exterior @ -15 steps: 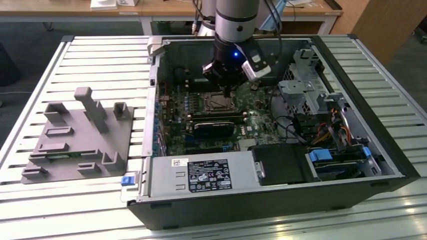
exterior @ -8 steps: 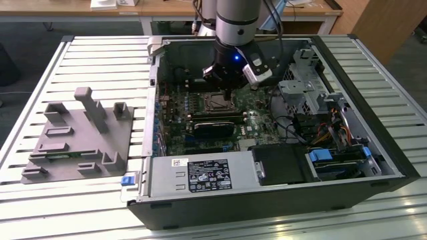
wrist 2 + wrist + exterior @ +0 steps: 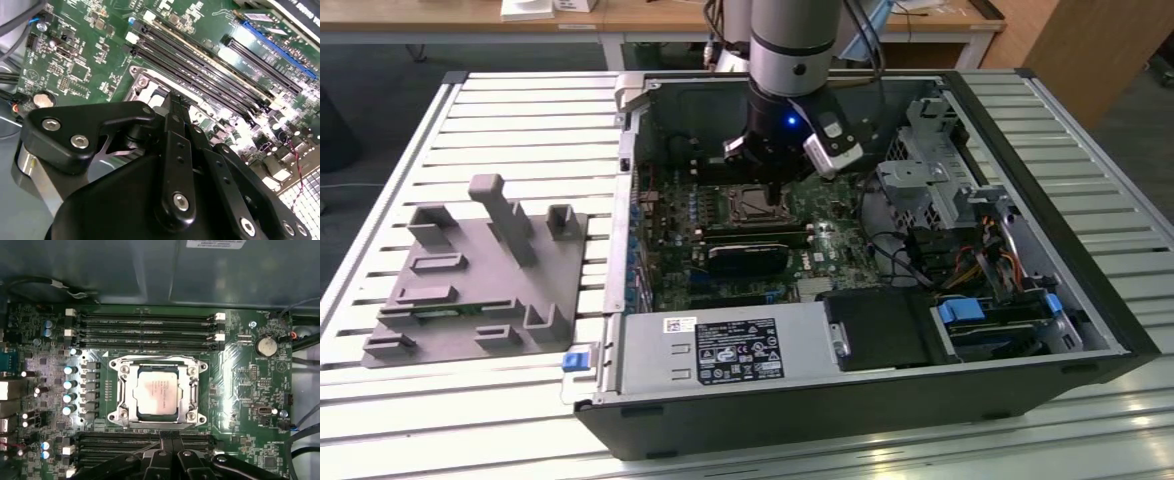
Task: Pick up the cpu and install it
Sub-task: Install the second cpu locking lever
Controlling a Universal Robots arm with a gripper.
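Cpu [image 3: 158, 392] sits seated in socket [image 3: 122, 390] at centre of the first wrist view. Gripper [image 3: 172, 440] hovers just beside it, fingers closed together, holding nothing.

Grey tray [image 3: 454, 300] lies beside open computer case [image 3: 854, 400]

A robotics lab or test workshop. An opened desktop computer case [image 3: 881, 300] lies on its side on a slatted metal bench [image 3: 494, 130], its green motherboard [image 3: 720, 240] exposed. Beside the case, toward the exterior view's left, sits a grey plastic fixture tray [image 3: 467, 280]. An industrial robot arm [image 3: 794, 60] reaches down into the case. Behind the case stand wooden-topped worktables [image 3: 654, 20].
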